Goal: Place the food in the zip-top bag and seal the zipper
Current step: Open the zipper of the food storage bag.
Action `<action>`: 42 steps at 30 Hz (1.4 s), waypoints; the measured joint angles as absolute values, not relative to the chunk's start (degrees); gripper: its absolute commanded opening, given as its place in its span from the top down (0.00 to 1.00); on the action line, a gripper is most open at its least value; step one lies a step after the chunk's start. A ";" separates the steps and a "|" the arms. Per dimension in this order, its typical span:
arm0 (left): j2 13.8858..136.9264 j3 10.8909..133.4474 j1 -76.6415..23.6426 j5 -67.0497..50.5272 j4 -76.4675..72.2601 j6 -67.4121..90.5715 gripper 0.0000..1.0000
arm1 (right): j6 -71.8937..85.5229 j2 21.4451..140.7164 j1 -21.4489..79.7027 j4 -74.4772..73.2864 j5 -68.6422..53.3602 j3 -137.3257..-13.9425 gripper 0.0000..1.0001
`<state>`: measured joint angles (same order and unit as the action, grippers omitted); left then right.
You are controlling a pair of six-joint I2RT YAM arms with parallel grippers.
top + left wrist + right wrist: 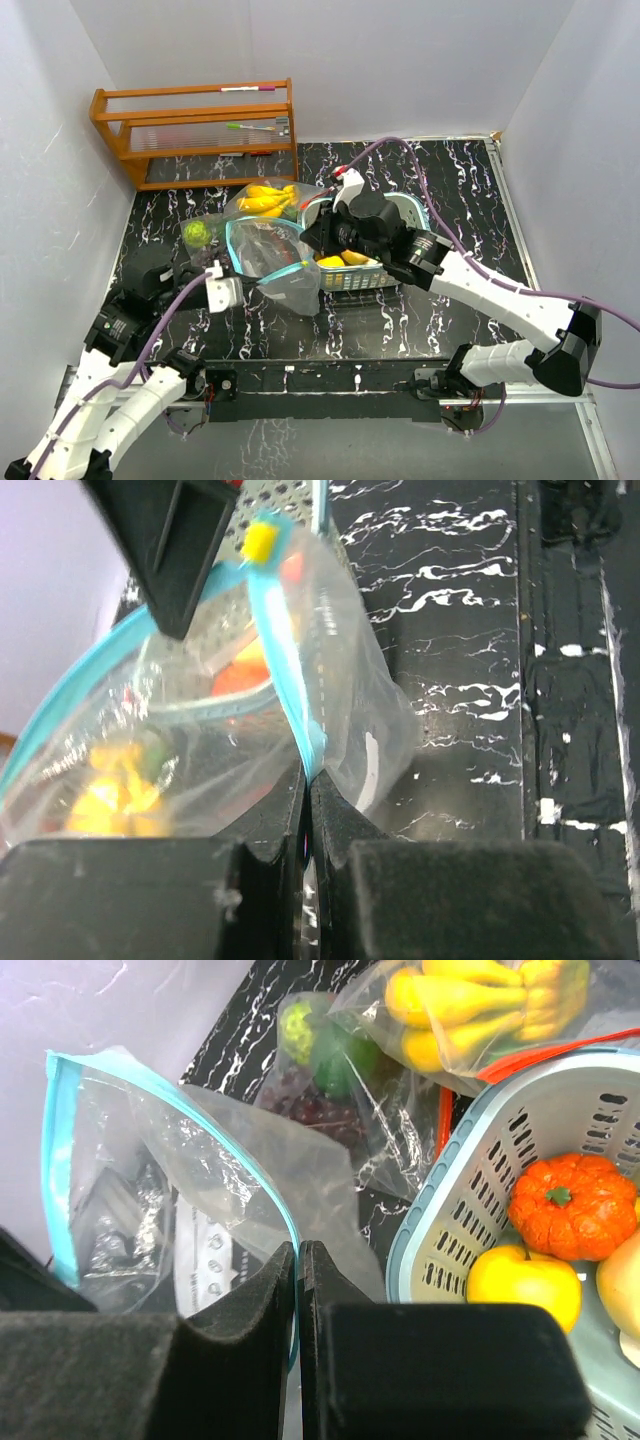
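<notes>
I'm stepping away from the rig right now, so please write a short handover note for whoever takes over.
Left gripper: shut on the rim of the blue-zip bag, left side.
Right gripper: shut on the same rim, right side, so the mouth is held open.
Things: an orange fruit and a yellow fruit lie in the basket. The bananas and a green fruit are bagged separately behind.
Done: bag gripped and open; it looks empty.
Left: load the basket fruit, then seal the zipper.
</notes>
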<state>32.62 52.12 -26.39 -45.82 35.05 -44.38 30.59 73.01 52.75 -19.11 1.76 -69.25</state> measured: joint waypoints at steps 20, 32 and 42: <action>39.29 57.58 -26.48 -27.57 16.60 5.65 0.03 | 29.36 65.12 52.73 -6.68 2.81 -57.82 0.92; 39.90 58.19 -26.48 -19.40 13.21 43.77 0.08 | 25.85 64.31 52.77 -0.78 1.13 -55.31 0.92; 44.34 53.80 -26.48 -19.33 13.67 66.13 0.03 | 21.26 64.31 55.64 1.78 1.91 -55.31 0.92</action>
<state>44.34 53.80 -26.48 -19.33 13.67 66.13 21.26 64.31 55.64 1.78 1.91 -55.31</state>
